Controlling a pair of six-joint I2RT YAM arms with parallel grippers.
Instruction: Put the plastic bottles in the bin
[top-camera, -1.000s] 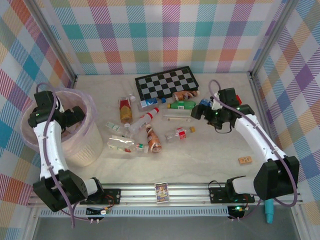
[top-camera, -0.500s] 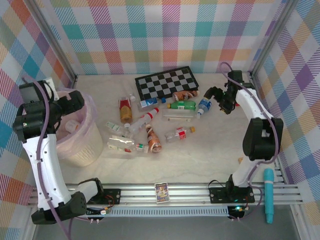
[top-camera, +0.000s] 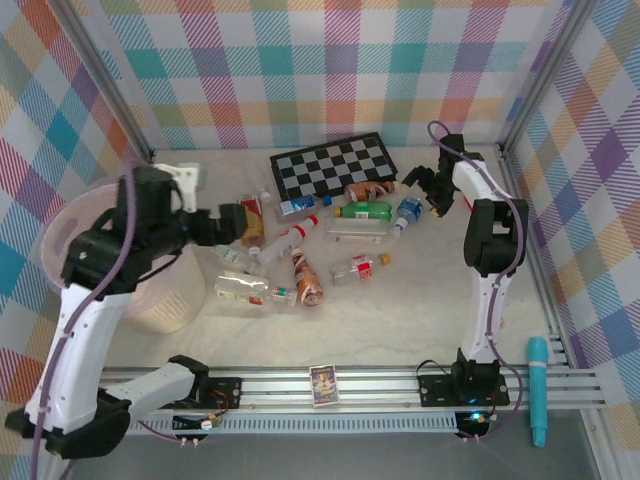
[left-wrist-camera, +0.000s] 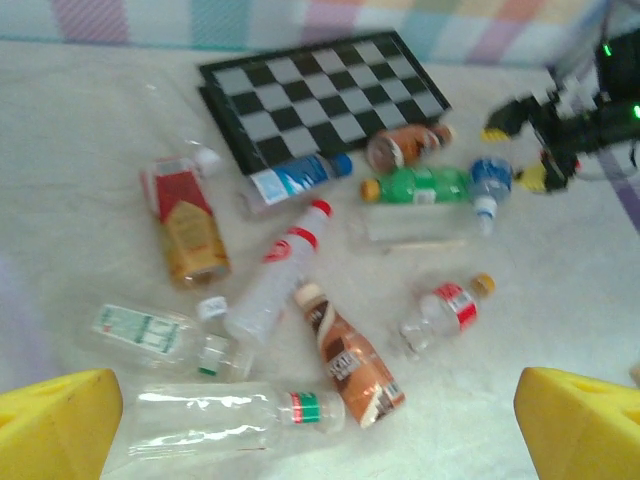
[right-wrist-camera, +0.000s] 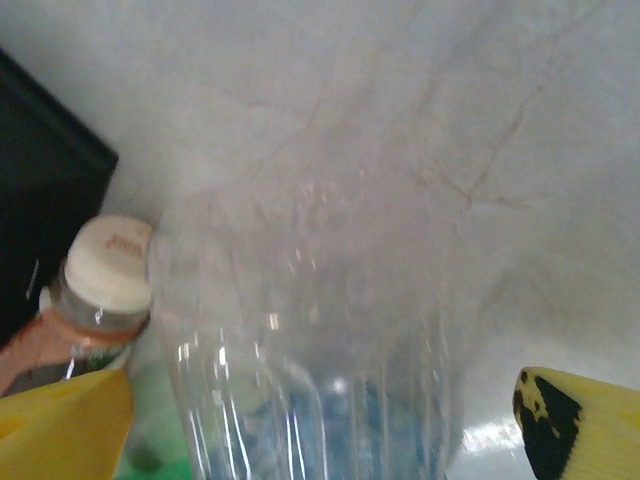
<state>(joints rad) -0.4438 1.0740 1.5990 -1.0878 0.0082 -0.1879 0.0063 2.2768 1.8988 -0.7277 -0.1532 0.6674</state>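
Framing the blue-labelled bottle (right-wrist-camera: 310, 340), right gripper (right-wrist-camera: 320, 425) stands wide.

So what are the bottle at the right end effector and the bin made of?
Bottle: thin clear glossy plastic; the table shows through it, with glints and ribs. Bin: probably matte cream plastic, no shine visible; its liner is thin translucent pink film.
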